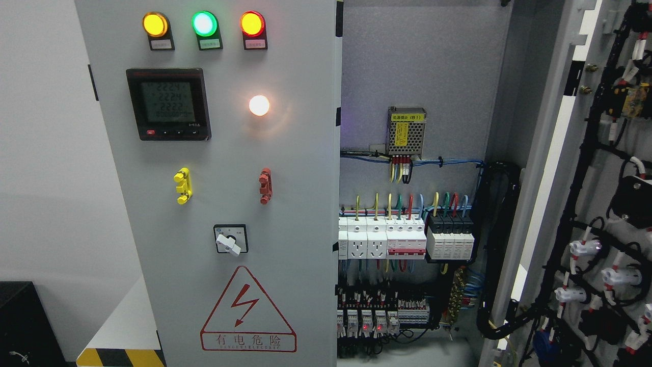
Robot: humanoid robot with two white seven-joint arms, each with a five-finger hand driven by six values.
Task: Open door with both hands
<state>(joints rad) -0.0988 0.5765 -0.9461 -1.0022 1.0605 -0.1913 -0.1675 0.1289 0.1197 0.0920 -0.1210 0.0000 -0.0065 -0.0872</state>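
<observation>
A grey electrical cabinet fills the head view. Its left door (285,214) stands closed, carrying three lit lamps (204,24), a digital meter (168,104), a white lamp (259,105), a rotary switch (230,239) and a red warning triangle (248,311). The right door (586,153) is swung wide open to the right, showing wiring on its inner face. Between them the cabinet interior (423,61) lies exposed, with breakers (405,238) and a power supply (406,131). Neither of my hands nor arms shows anywhere.
A white wall (46,178) stands to the left of the cabinet. A black object (25,326) sits at the lower left, and yellow-black hazard tape (119,357) marks the floor by the cabinet base.
</observation>
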